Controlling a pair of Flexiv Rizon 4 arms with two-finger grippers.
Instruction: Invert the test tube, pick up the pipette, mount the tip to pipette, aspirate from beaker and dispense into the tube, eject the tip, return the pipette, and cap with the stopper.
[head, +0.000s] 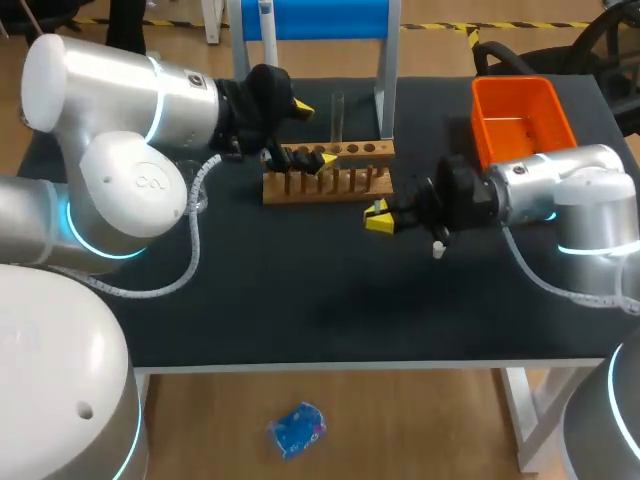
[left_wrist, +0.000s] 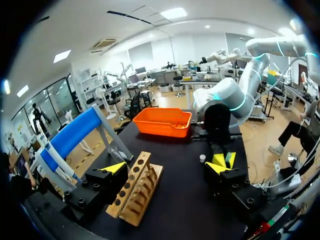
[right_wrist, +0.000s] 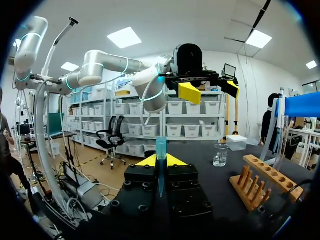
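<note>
Closest to the head camera, my left arm (head: 120, 190) filled the left side of the frame. Its gripper (head: 312, 135) hung over the left end of the wooden rack (head: 330, 178) at upper centre, fingers spread wide with nothing between them. From its own wrist, the rack lay just beside one finger. A clear test tube (head: 338, 112) stood upright at the rack's back edge; whether it sat in a hole I could not tell.

My right arm (head: 570, 190) came in from the right edge. The right gripper (head: 378, 217) was right of centre, just below the rack's right end and apart from it. Its wrist view showed the yellow tips pinched narrow on a blue pipette tip (right_wrist: 160, 150), which stood upright between them. A white stopper (head: 438, 248) lay on the black table (head: 300, 310) just beside that gripper. An orange bin (head: 520, 115) stood at upper right. Ahead of the right gripper, a glass beaker (right_wrist: 220, 155) stood on the table near the rack.
</note>
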